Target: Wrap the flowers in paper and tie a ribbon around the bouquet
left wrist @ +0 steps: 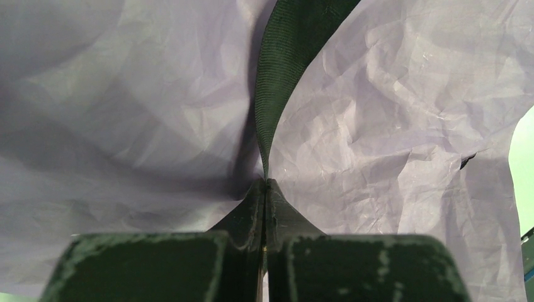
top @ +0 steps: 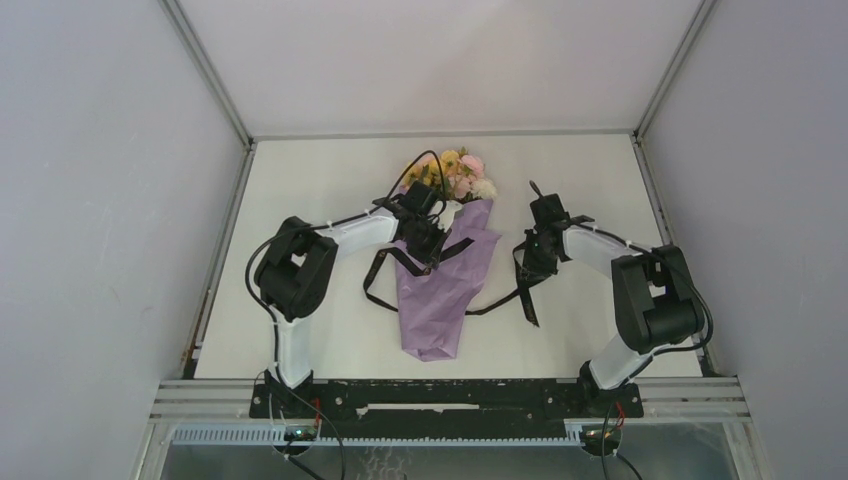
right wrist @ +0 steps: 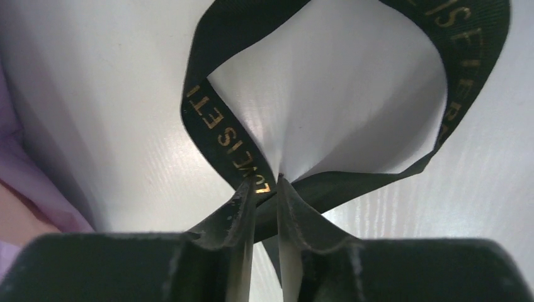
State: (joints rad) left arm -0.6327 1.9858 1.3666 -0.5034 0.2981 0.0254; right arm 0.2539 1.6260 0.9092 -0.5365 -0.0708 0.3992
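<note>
The bouquet lies mid-table: flowers (top: 455, 172) at the far end, their stems inside the lilac paper (top: 445, 290) cone. The black ribbon (top: 497, 300) crosses the cone and trails right. My left gripper (top: 425, 250) sits over the cone's upper part. In the left wrist view it (left wrist: 266, 182) is shut on the ribbon (left wrist: 277, 82), which rises over crumpled paper (left wrist: 390, 126). My right gripper (top: 530, 270) is right of the cone. Its jaws (right wrist: 266, 182) stand a little apart, with a loop of gold-lettered ribbon (right wrist: 217, 126) passing between the tips.
The white table (top: 320, 200) is walled on the left, right and far sides. A metal rail (top: 450, 395) runs along the near edge by the arm bases. A loop of ribbon (top: 375, 280) hangs left of the cone. The paper's edge (right wrist: 19, 176) shows at the right wrist view's left.
</note>
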